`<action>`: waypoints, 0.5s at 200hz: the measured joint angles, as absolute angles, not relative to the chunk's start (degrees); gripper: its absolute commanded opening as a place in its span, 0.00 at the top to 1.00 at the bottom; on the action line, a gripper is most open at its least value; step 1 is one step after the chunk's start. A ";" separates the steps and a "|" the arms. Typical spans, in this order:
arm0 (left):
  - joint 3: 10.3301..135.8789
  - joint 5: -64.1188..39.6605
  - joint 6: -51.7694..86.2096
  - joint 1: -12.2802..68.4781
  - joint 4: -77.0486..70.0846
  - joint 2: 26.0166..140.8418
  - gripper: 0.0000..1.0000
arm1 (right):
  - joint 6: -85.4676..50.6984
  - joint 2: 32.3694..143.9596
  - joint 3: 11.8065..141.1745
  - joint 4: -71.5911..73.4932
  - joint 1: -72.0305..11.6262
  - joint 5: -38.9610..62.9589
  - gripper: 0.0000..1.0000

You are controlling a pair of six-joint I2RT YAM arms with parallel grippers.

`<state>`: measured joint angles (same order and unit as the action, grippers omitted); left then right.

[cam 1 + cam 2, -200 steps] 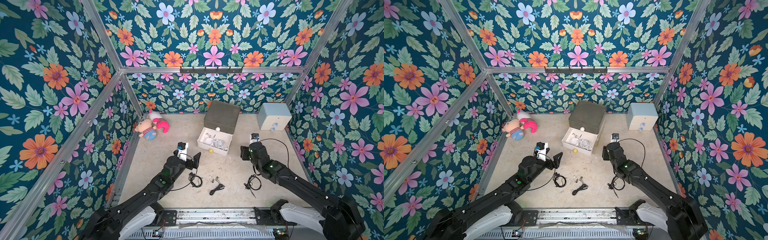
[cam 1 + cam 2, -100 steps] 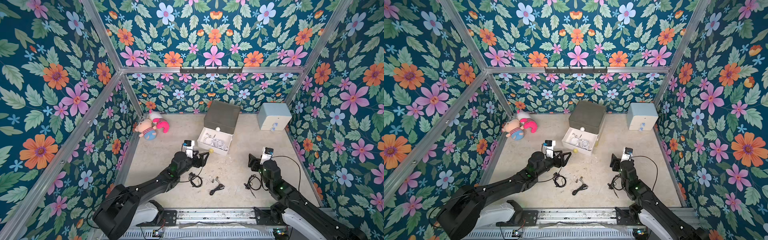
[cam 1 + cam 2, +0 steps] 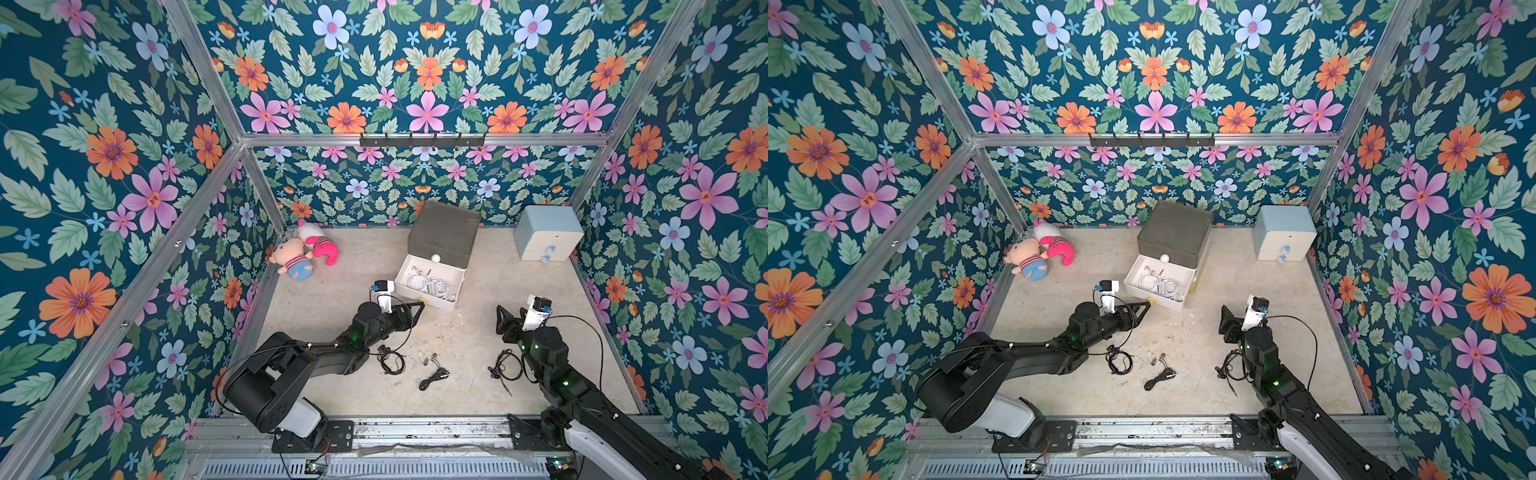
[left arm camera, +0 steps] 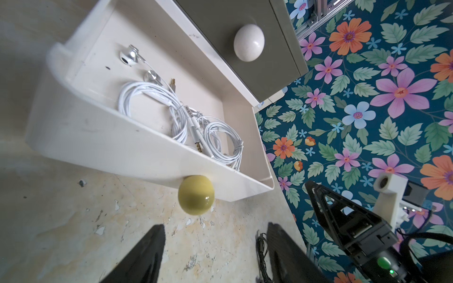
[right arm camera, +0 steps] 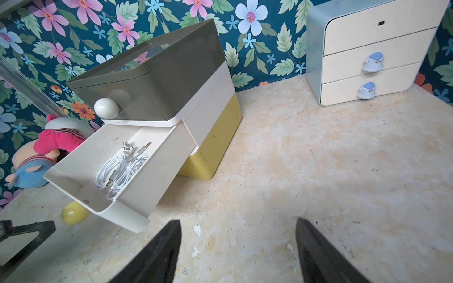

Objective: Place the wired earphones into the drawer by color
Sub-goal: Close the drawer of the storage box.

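White earphones point(image 3: 432, 286) are lying coiled in the pulled-out middle tier of the drawer point(image 3: 444, 232), just beyond the left gripper point(image 3: 417, 308), as both top views show. That gripper's tips are nosing up to the yellow knob point(image 3: 422, 298) of the middle tier. Black earphones point(image 3: 390, 360) are lying on the bench point(image 3: 332, 299) behind that gripper, beside its arm. A second black bundle point(image 3: 1158, 378) is resting between the arms and a third black bundle point(image 3: 1229, 368) behind the right gripper point(image 3: 1227, 324).

From the left wrist, the left gripper point(image 4: 213, 252) is standing released, its fingers point(image 4: 147, 254) spread over bare bench. The yellow knob point(image 4: 196, 194) is sitting just ahead of the gap, untouched, with the white earphones point(image 4: 171, 115) in the tier beyond it.

From the right wrist, the right gripper point(image 5: 237, 252) is gaping wide and grasping nothing. The drawer point(image 5: 171, 73) is standing well ahead of it, white earphones point(image 5: 120, 169) showing in the open tier. A pale blue cabinet point(image 5: 367, 54) is standing ahead too, against the wall.
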<state>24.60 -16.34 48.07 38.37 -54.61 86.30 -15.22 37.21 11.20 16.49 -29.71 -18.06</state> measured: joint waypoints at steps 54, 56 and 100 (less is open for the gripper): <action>25.45 -15.35 50.85 38.37 -55.68 88.62 0.37 | -15.35 36.75 10.98 16.80 -29.69 -18.02 0.22; 25.50 -15.25 50.87 38.37 -55.68 88.71 0.37 | -15.35 36.75 10.98 16.82 -29.69 -18.02 0.22; 26.85 -14.83 52.12 38.37 -55.70 91.05 0.43 | -15.35 36.75 10.94 16.84 -29.74 -17.87 0.22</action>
<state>26.85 -14.83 52.12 38.37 -55.70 91.05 -15.35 36.75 10.94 16.84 -29.74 -17.87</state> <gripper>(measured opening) 0.585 0.783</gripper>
